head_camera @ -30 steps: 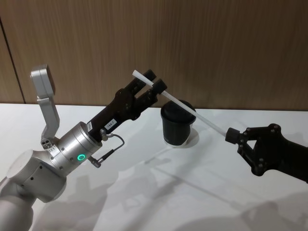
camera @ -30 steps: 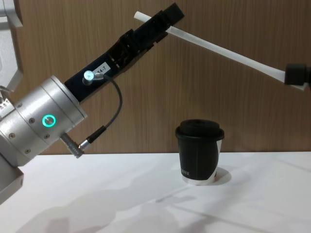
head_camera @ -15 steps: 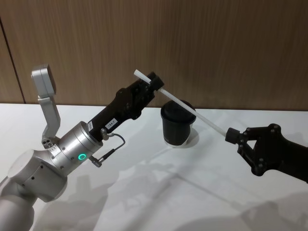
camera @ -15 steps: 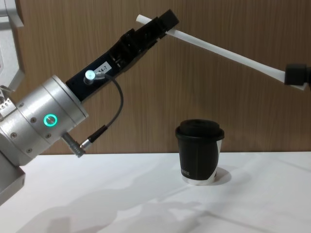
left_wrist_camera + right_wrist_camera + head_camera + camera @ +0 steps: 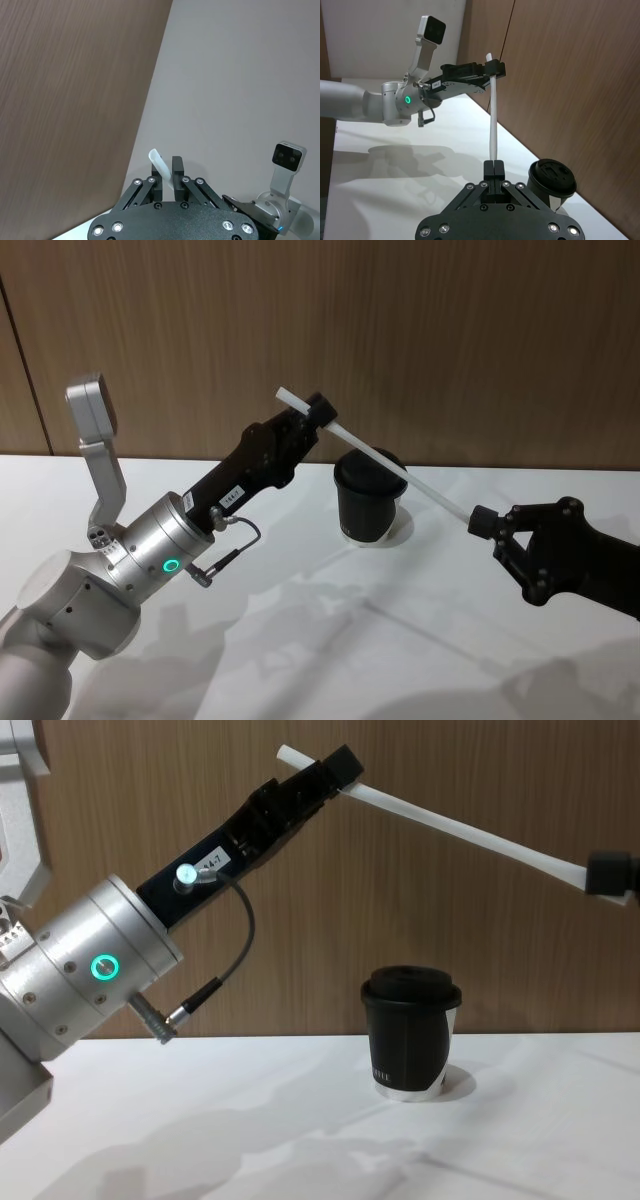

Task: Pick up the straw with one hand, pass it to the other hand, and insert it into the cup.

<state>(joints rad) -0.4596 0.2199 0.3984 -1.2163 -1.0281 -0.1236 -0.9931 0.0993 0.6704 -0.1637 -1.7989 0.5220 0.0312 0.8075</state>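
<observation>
Left tool point(image 5: 167, 172), right tool point(image 5: 493, 167) pinch straw point(image 5: 460, 826) (above cup point(image 5: 410, 1035)).

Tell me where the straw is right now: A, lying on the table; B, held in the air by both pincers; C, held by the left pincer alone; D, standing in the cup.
B: the straw spans the air above the cup, its higher end in the left pincer and its lower end in the right pincer.

A white table point(image 5: 330, 640) stands before a brown wood-panelled wall point(image 5: 450, 340), with soft shadows across its top.
</observation>
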